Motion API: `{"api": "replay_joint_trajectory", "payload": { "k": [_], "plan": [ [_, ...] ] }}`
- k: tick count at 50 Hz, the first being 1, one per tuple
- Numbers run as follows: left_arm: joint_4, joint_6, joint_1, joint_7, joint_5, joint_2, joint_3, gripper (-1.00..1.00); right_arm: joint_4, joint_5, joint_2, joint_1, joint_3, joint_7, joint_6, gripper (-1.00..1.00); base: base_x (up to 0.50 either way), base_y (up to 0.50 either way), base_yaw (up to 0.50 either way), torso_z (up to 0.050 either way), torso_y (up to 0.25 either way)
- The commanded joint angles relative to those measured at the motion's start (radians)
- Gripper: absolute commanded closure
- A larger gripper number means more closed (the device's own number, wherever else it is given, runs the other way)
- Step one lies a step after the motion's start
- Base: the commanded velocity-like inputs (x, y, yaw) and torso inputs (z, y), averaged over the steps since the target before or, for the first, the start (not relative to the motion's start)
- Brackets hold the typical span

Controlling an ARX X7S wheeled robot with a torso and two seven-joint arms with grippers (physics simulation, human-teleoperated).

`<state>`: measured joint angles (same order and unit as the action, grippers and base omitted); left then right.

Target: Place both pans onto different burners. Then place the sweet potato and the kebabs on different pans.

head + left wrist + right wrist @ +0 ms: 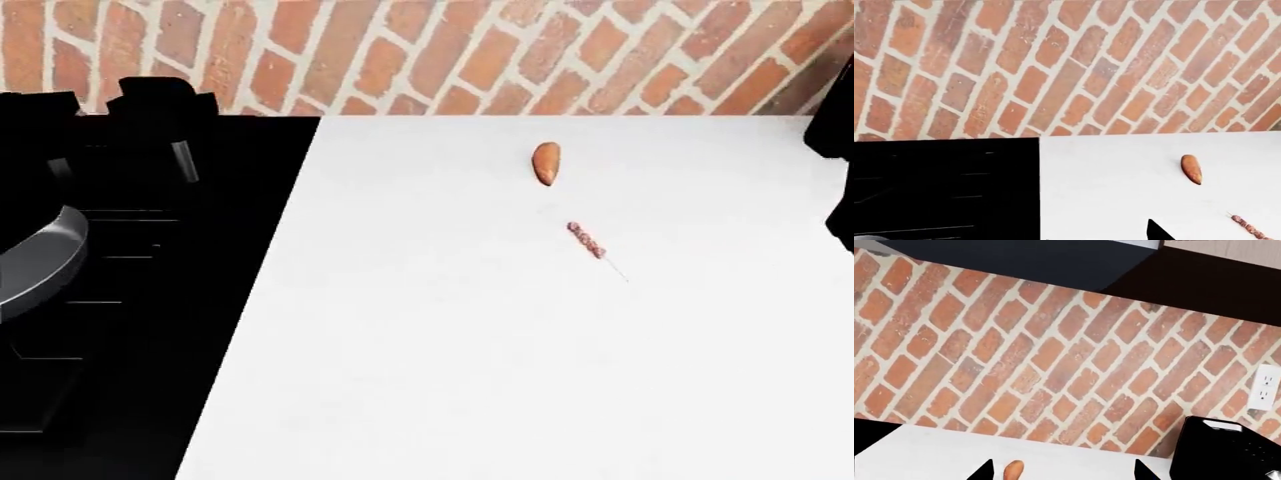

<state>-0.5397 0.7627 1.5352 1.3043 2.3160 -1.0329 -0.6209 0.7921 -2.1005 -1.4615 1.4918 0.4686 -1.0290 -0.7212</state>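
The sweet potato [546,163] lies on the white counter [467,350] near the brick wall. The kebabs [587,240] lie just in front of it. A light grey pan [34,262] shows partly at the left edge, over the black range's burners [147,300]. The other pan is out of view. My left gripper [1071,236] hangs over the range's edge. One fingertip [1157,232] shows wide of centre and the other is lost against the black, so it reads open and empty. The sweet potato [1191,169] and kebabs [1249,227] lie beyond it. My right gripper [1063,472] is open, and the sweet potato [1013,471] shows between its tips.
A brick wall [441,50] runs behind the counter and the range. A black appliance [1227,452] stands against the wall below a white outlet [1264,386]. A black shape [834,150] shows at the head view's right edge.
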Motion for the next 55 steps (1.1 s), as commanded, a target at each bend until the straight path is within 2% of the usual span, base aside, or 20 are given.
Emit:
{"api": "replay_joint_trajectory", "payload": {
  "k": [1,6,18,25,33,50,55],
  "plan": [
    [-0.002,-0.005,-0.003,-0.005,-0.003,-0.005,-0.001,-1.0,0.002,0.003,0.004,-0.007,-0.001,-0.006,-0.006,-1.0,0.0,-0.5,0.0,0.0,0.0],
    [-0.005,-0.008,-0.003,-0.004,-0.002,-0.007,-0.002,-1.0,0.007,0.01,0.002,-0.018,-0.001,-0.001,0.002,-1.0,0.0,-0.5,0.0,0.0,0.0],
    [-0.004,-0.012,-0.005,-0.012,-0.005,-0.012,-0.002,-1.0,0.007,0.011,-0.006,-0.03,-0.005,-0.013,0.013,-1.0,0.0,0.0,0.0,0.0,0.0],
    [-0.005,-0.015,-0.003,-0.012,-0.001,-0.017,-0.001,-1.0,0.009,0.017,-0.014,-0.047,-0.004,-0.01,0.03,-1.0,0.0,-0.47,0.0,0.0,0.0],
    [-0.007,-0.017,-0.001,-0.011,0.001,-0.02,-0.003,-1.0,-0.01,0.003,0.042,-0.009,0.007,-0.063,-0.054,-1.0,0.02,0.0,0.0,0.0,0.0],
    [0.005,-0.014,0.027,0.003,0.009,-0.025,-0.005,-1.0,-0.033,-0.032,0.098,0.037,0.016,-0.106,-0.107,-1.0,0.48,0.0,0.0,0.0,0.001],
    [0.007,-0.011,0.037,0.007,0.013,-0.021,-0.009,-1.0,-0.081,-0.092,0.181,0.103,0.063,-0.185,-0.159,-1.0,0.15,0.0,0.0,0.0,0.002]
  ]
}}
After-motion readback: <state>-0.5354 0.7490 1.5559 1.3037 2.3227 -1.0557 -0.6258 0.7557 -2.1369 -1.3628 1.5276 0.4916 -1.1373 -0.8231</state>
